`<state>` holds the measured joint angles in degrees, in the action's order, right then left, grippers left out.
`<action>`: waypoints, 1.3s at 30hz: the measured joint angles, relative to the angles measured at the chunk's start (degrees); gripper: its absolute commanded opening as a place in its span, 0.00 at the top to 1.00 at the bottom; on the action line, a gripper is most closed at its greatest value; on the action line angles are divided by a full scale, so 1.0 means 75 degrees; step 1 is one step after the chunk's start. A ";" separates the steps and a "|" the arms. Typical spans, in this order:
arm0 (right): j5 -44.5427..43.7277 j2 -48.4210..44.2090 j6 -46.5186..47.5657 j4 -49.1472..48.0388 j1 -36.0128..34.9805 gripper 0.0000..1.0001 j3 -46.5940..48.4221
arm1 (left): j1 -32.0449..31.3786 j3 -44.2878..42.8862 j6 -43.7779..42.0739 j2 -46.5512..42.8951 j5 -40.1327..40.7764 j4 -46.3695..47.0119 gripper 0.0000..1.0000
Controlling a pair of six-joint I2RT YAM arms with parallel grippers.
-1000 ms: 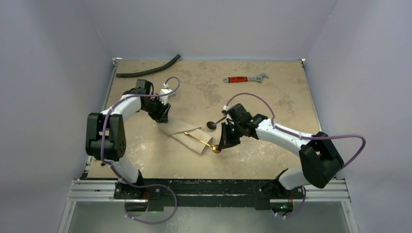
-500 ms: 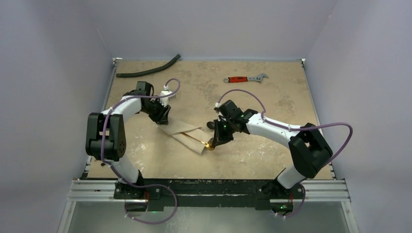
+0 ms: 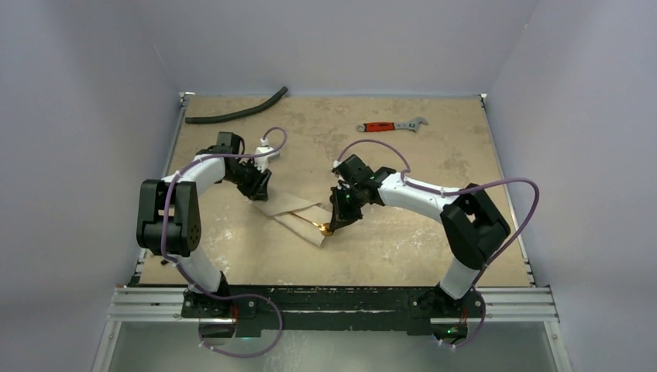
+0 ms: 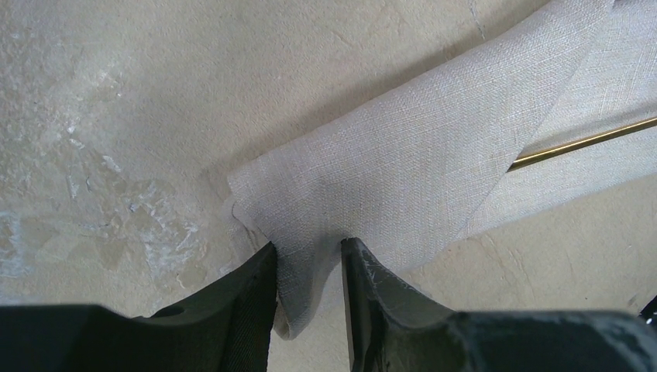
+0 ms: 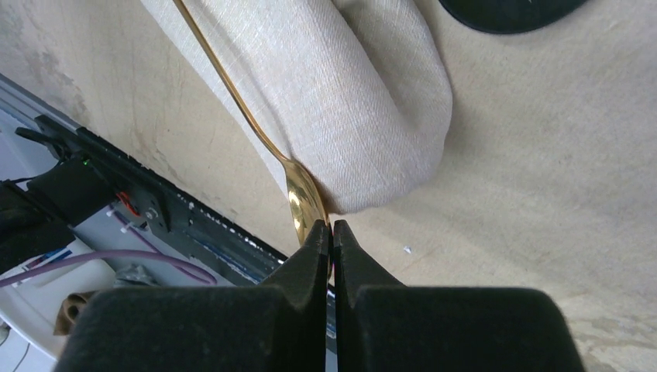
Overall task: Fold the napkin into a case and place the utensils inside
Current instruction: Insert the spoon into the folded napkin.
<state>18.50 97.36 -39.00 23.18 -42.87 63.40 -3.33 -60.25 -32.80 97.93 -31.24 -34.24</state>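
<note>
One napkin [image 4: 434, 147], left hand [image 4: 308, 252] pinching it, right hand [image 5: 331, 230] closed at spoon [image 5: 302, 200].

Left arm [image 3: 195, 170] and right arm [image 3: 422, 200]: white moulded links between black joint housings, with a large boxy black elbow block [image 3: 169, 217] on each. A lilac cable [image 3: 273, 133] runs off each arm in loose loops, with a white connector [image 3: 263, 146] near the wrist. Left gripper [image 4: 308, 256]: matte black fingers [image 4: 248, 310], inner faces finely ribbed, edges scuffed pale. Right gripper [image 5: 331, 229]: same black fingers, tapering to narrow blunt tips. Bases [image 3: 209, 304] black.
</note>
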 measured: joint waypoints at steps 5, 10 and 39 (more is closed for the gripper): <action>0.0009 0.0367 0.0035 0.0003 -0.0029 1.00 0.0259 | 0.0012 0.0000 -0.0108 0.0085 -0.0015 0.0003 0.67; 0.0041 0.0612 0.0134 -0.0029 -0.0035 1.00 0.0449 | 0.0035 -0.0003 -0.0128 0.0189 -0.0041 -0.0003 0.67; 0.0268 0.0970 0.0411 -0.1512 -0.0029 1.00 -0.0274 | 0.0090 -0.1856 -0.0472 0.0431 0.0233 -0.1011 0.57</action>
<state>20.51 104.64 -35.92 11.84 -43.09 61.34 -2.66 -74.17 -36.34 101.16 -29.50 -41.82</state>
